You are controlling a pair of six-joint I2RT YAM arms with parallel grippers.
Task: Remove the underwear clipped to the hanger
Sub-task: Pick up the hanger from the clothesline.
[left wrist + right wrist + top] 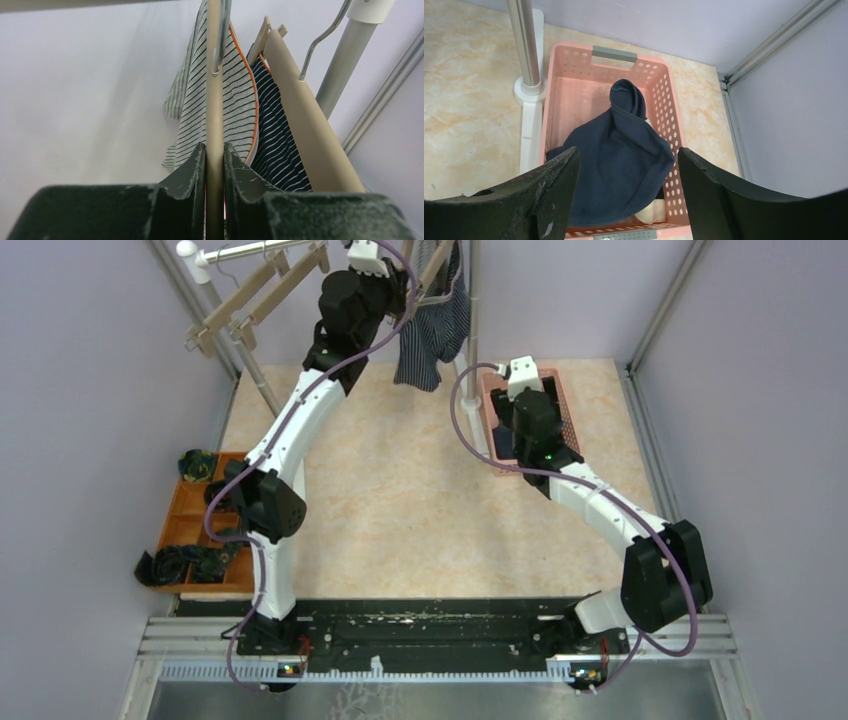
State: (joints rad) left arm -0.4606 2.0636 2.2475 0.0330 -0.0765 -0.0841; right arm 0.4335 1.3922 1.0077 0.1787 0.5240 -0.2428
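Note:
My left gripper (pixel 214 147) is raised at the rack and shut on the beige wooden bar of a hanger (pixel 214 115). The grey-white striped underwear (pixel 237 110) hangs from that hanger just beyond the fingertips. The dark-blue pinstriped underwear (pixel 280 145) hangs to its right on a second beige hanger (pixel 310 140); it also shows in the top view (pixel 435 335). My right gripper (pixel 628 152) is open and empty above the pink basket (pixel 664 95). The plain navy underwear (pixel 619 155) lies in the basket, over a beige strip (pixel 651 210).
Empty wooden hangers (pixel 250 300) hang on the rail at the far left. The rack's metal pole (pixel 524 45) stands on a white foot left of the basket. An orange tray (pixel 185 515) with dark rolled bundles sits at the left wall. Walls close in on both sides.

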